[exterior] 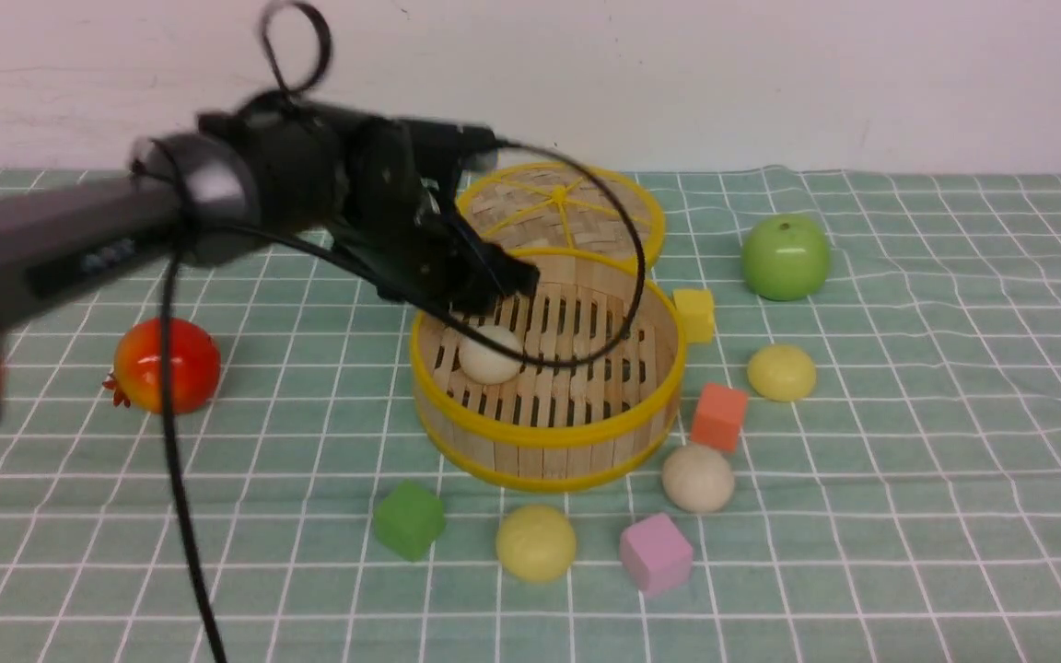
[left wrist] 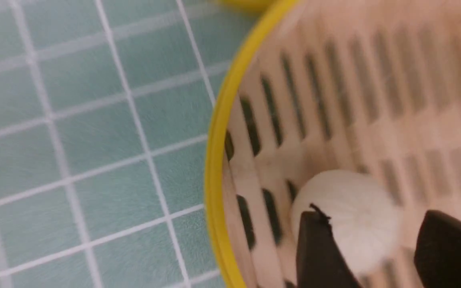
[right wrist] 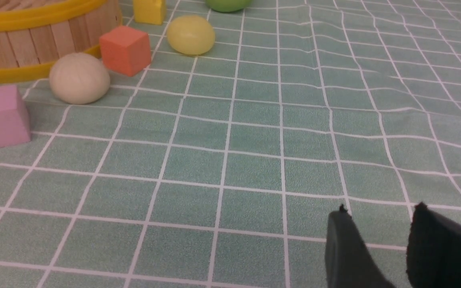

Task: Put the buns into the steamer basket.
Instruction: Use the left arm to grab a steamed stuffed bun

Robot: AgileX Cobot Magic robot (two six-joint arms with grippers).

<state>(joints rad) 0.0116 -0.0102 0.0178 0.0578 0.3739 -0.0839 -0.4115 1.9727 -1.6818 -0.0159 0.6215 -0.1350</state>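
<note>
Green gridded cloth beneath steamer basket, one off-white bun inside.

The robot's left arm reaches in from the left, its gripper angled downward with fingers parted. The right gripper is open, its fingertips slightly apart.

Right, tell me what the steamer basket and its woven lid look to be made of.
Steamer basket: pale, matte wood or bamboo, going by grain on its slats; the yellow rim's material is unclear.
Lid: flat crisscrossed strips, probably bamboo.
</note>
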